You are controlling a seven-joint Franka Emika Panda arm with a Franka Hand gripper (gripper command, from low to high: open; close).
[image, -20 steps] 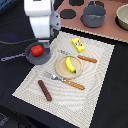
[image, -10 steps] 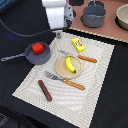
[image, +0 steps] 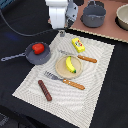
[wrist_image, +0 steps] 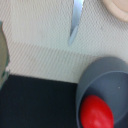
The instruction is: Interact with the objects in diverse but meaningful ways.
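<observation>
One tomato [image: 38, 48] already sat in the pan [image: 37, 55], well apart from the gripper [image: 62, 33]; its jaws' state could not be told. Banana [image: 70, 64], sausage [image: 45, 90] and packet [image: 78, 45] lay untouched.

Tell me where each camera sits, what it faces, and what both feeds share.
Exterior view: off the arm, raised, looking down across the placemat; the arm and gripper show at the far edge.
Wrist view: on the wrist, looking down at mat and dark surface; one finger shows at the left edge.
Shared: the red tomato in the dark grey pan, and the knife blade.
</observation>
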